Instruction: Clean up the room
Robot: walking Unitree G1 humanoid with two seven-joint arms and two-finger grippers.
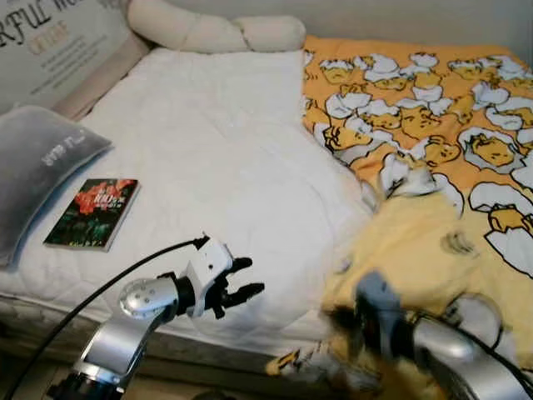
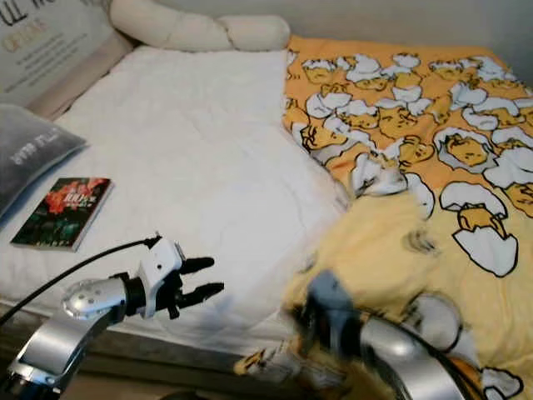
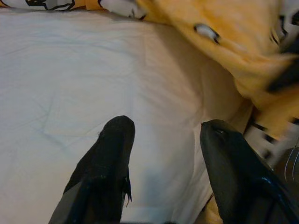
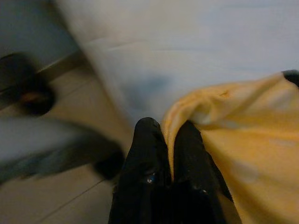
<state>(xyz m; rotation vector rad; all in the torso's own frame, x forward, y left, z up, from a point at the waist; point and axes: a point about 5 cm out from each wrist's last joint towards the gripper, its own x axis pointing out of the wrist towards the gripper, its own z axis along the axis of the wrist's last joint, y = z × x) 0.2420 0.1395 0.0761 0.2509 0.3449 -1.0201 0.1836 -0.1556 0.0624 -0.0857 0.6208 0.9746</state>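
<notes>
Yellow blanket [image 1: 433, 250] edge being pinched in right gripper [image 4: 169, 140]; soft, light, likely draping, best gripped at hem. Left gripper [image 1: 241, 287] being held spread beside it, over bed [image 1: 208, 150].

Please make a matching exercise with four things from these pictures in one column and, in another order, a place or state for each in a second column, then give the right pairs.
Things:
1. book
2. grey pillow
3. left pincer
4. right pincer

Places or states:
A. shut on the edge of the yellow blanket
B. open, above the white sheet near the bed's front edge
C. lying flat on the white sheet, beside the grey pillow
D. at the left edge of the bed

Pairs: 1-C, 2-D, 3-B, 4-A
</notes>
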